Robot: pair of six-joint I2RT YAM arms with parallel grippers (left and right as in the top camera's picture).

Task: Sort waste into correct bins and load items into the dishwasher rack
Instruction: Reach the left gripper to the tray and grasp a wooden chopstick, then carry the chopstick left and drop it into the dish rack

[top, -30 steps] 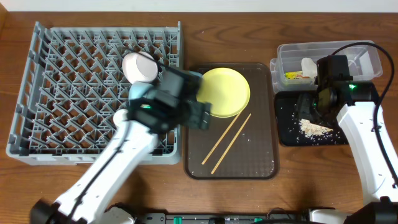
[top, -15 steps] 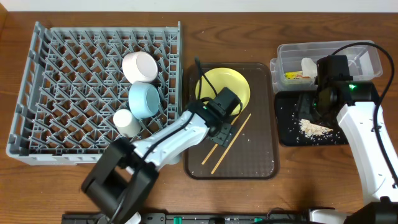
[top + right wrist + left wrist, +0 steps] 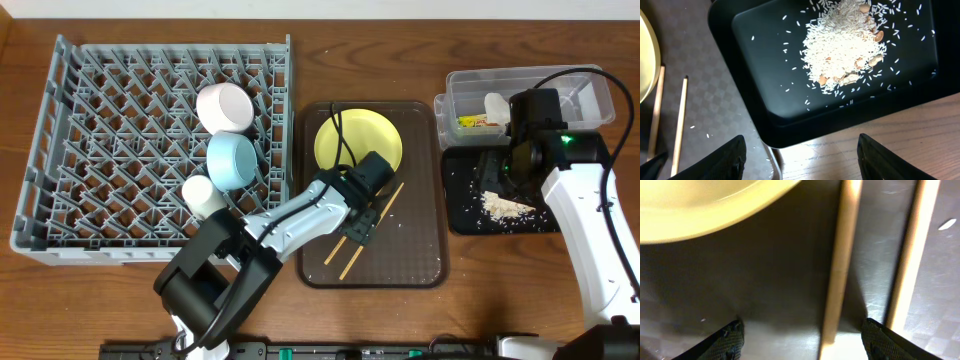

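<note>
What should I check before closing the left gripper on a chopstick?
1. Is the left gripper open? Ok, its fingers are spread wide over the brown tray.
2. Is one chopstick between the fingers? Ok, it runs through the gap.
3. Is the second chopstick clear of the grip? Cannot tell; it passes right beside one fingertip.
4. Is the yellow plate out of the grip? Ok, it lies apart from both fingers.
5. Is the right gripper out of the way? Ok, it is open over the black tray, far from the chopsticks.
</note>
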